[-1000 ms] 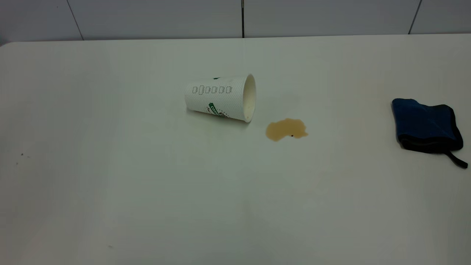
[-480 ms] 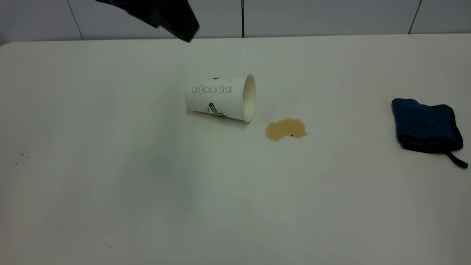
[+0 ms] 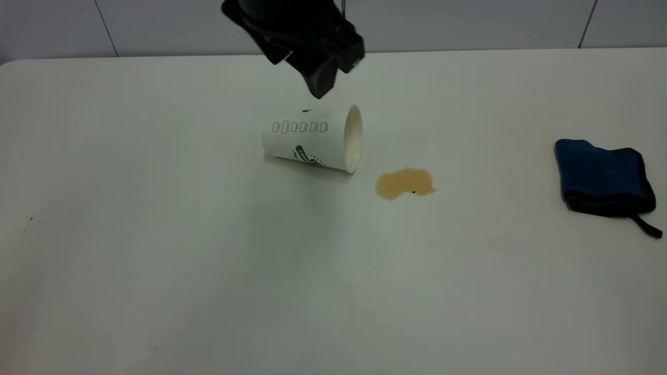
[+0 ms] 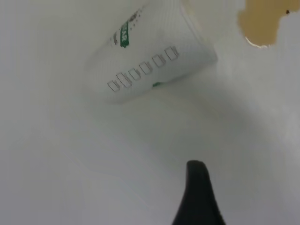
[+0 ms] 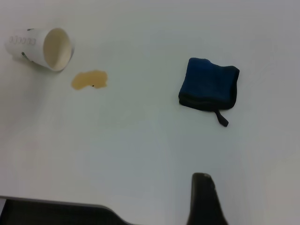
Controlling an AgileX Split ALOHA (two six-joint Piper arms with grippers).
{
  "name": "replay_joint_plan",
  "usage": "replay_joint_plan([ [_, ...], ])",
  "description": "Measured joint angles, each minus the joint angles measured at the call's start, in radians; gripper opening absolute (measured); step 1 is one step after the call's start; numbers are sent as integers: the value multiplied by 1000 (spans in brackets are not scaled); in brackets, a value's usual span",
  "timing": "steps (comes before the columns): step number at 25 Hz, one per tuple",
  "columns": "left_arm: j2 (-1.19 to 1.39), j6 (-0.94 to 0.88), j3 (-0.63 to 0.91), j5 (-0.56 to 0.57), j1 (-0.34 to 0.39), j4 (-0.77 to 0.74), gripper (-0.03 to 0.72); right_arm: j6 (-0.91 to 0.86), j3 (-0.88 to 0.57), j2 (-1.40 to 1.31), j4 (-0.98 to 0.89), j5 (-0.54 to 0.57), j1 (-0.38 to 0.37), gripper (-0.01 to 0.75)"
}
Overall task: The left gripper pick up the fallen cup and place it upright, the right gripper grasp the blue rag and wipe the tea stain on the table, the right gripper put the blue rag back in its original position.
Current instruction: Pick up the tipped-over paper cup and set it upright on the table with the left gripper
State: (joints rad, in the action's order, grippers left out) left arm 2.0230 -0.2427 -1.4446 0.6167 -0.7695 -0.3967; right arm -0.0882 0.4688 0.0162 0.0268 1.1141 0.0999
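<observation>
White paper cup (image 3: 312, 138) lies sideways, green lettering unreadable; left gripper (image 3: 318, 86) hovers above, finger spread can't be told.

Grey panelled wall (image 3: 469, 23) with dark seams, behind the white tabletop's far edge

So the left arm comes in from the top edge of the exterior view as a bulky black mass, with the left gripper (image 3: 319, 86) pointing down and tapering to a tip, hanging in the air. Its own wrist camera only catches one slim black finger (image 4: 199, 197), so no way to tell how wide the fingers are set. The right gripper (image 5: 204, 199) is off the exterior shot entirely; its wrist view shows just one dark finger down low.
</observation>
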Motion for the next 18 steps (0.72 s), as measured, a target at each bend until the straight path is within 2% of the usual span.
replay_joint_plan([
  [4,152,-291,-129,65,-70,-235,591,0,0,0,0,0,0,533],
  [8,293,-497,-246,95,-111,-447,591,0,0,0,0,0,0,533],
  [13,423,-650,-347,102,-129,-555,563,0,0,0,0,0,0,533],
  [18,499,-764,-369,101,-130,-596,547,0,0,0,0,0,0,533],
])
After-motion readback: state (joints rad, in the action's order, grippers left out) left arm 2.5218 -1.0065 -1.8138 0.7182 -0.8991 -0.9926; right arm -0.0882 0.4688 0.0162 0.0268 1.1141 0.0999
